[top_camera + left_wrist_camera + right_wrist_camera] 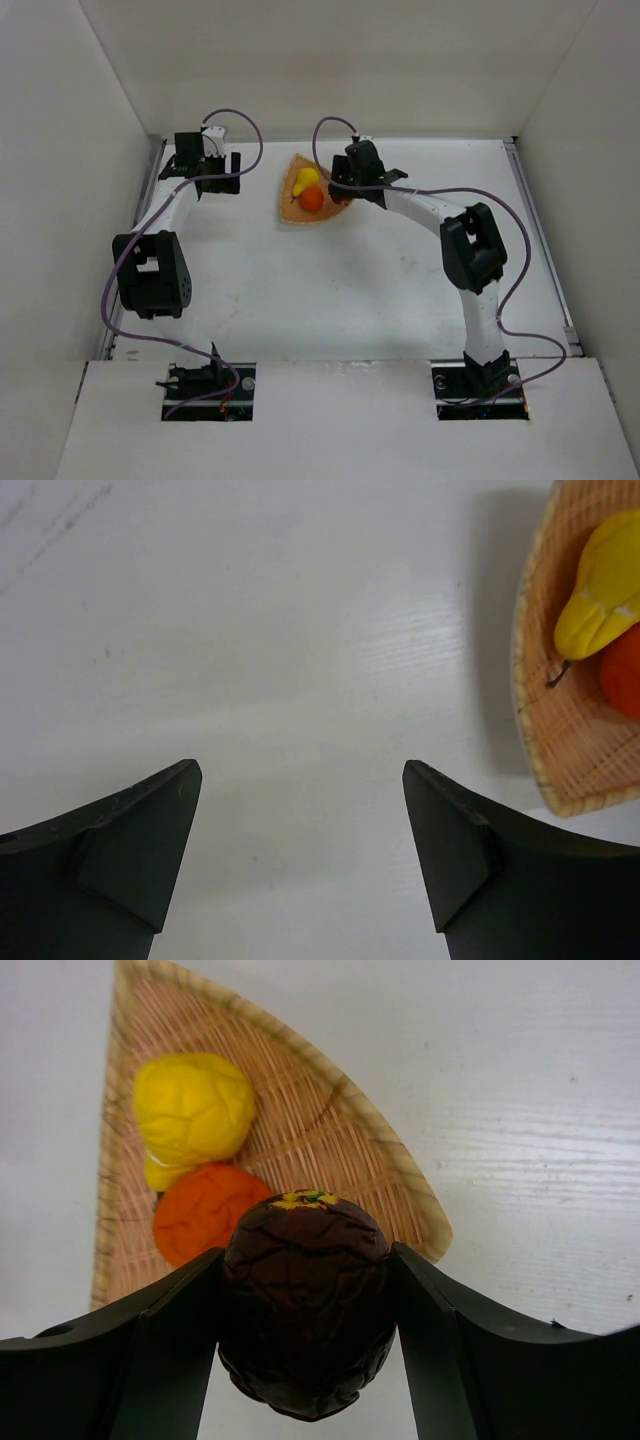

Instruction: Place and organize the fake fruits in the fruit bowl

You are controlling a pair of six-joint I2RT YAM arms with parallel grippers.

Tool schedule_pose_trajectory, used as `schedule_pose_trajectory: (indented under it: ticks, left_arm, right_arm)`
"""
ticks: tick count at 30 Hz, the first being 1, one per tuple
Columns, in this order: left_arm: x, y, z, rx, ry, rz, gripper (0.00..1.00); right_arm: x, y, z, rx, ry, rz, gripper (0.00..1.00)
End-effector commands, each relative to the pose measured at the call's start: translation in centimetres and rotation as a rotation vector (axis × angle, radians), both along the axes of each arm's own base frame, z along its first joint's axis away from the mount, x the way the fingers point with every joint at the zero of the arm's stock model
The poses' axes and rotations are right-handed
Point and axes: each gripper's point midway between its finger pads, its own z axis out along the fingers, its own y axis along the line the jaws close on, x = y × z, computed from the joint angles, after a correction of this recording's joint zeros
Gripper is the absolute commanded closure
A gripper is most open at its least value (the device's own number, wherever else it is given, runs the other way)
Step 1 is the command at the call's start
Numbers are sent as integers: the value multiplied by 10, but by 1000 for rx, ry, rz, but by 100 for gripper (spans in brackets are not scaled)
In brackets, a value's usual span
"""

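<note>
Your top view looks steeply down from above and behind the arm bases, which sit at its bottom edge. It stands well back and takes in the whole table (330, 290) out to the far edge. Your left wrist view sits low and close over bare tabletop near the far edge, looking out between the fingers of the left gripper (300, 768). Only part of the fruit bowl (560, 750) enters at its right. Your right wrist view hangs close above that bowl, looking down past the right gripper (307, 1252), whose maroon fruit (305, 1320) fills the foreground. All three views share the bowl with the yellow fruit (307, 177) and orange fruit (312, 199).
</note>
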Motion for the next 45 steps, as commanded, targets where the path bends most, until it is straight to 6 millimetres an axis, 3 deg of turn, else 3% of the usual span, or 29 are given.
schedule_pose_trajectory:
  ticks: [1,3,4,9,12,14,17,21,25,28,32,45]
  left_arm:
    - [-13,18,35,-16,-77,52,18]
    - [-19,27,35,-14,-82,71,16]
    - [-21,31,35,-11,-86,77,15]
    - [-28,56,54,-21,-129,152,9]
    - [-37,78,60,-47,-143,243,7]
    - [-47,99,61,-65,-154,319,3]
    - [-65,127,67,-96,-192,408,1]
    - [-83,146,66,-113,-227,462,0]
    - [-94,143,56,-124,-229,450,0]
    - [-96,135,53,-151,-232,421,0]
    - [-94,129,58,-201,-235,409,0]
    - [-94,119,51,-179,-223,377,0]
  right_arm:
    - [1,18,15,26,-27,61,31]
    - [0,21,21,32,-37,72,3]
    - [-1,22,27,40,-46,78,0]
    - [-14,12,80,73,-124,76,0]
    - [-33,-2,108,90,-165,64,0]
    - [-52,-22,122,95,-184,41,0]
    - [-72,-73,124,87,-191,-34,0]
    - [-109,-184,88,40,-134,-229,0]
    - [-160,-282,56,5,-81,-452,0]
    - [-187,-319,47,13,-97,-568,0]
    - [-201,-329,43,41,-123,-603,0]
    - [-209,-313,16,48,-69,-572,0]
